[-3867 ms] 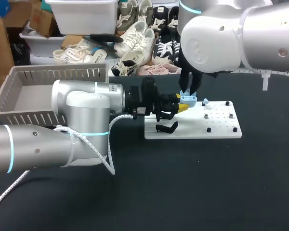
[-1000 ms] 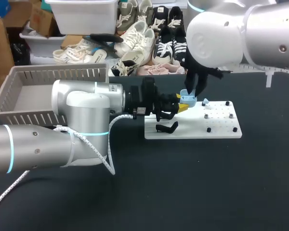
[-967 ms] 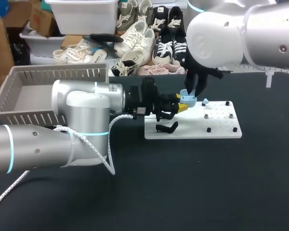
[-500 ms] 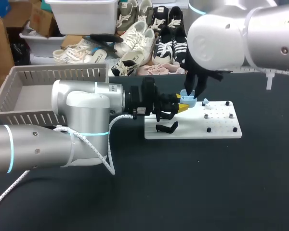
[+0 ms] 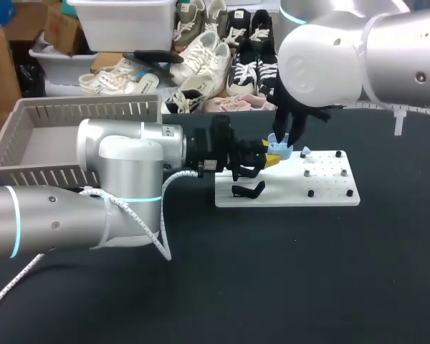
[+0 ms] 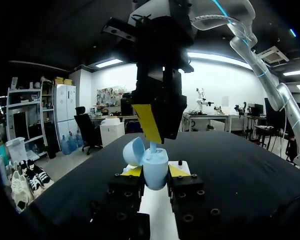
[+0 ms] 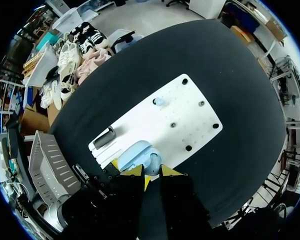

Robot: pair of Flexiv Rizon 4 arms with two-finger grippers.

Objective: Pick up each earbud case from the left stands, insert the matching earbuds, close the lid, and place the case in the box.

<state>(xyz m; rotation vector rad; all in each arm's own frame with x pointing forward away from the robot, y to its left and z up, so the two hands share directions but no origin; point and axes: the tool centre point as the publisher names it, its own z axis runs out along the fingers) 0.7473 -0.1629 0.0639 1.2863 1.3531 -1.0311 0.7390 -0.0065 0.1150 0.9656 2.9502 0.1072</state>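
1. Earbud case (image 6: 156, 169), pale blue, sits upright between the yellow tips of the left gripper (image 6: 155, 173). Both fingers press its sides, so it is clamped there, just above the near end of the board.
2. Its lid (image 6: 133, 151) is swung open and tipped to one side.
3. The right gripper (image 7: 151, 173) hangs directly over the open case, pointing down. Its fingers are drawn close together on the thin stem of an earbud (image 6: 152, 147), whose lower end goes into the case's mouth.
4. Under both grippers lies a white board (image 5: 331, 195) dotted with small dark pegs.
5. A second earbud (image 5: 306, 151) stands on the board, just beside the case on the side away from the left arm.
6. A black stand (image 5: 249, 190) sits at the board's end nearest the left arm, below the held case. Nothing rests on it.
7. Further out, the left arm stretches level across the dark table (image 5: 272, 279) from the left, and the right arm drops in from the upper right.
8. A grey box (image 5: 29, 115) with slotted walls stands at the table's far left corner, well apart from the board.
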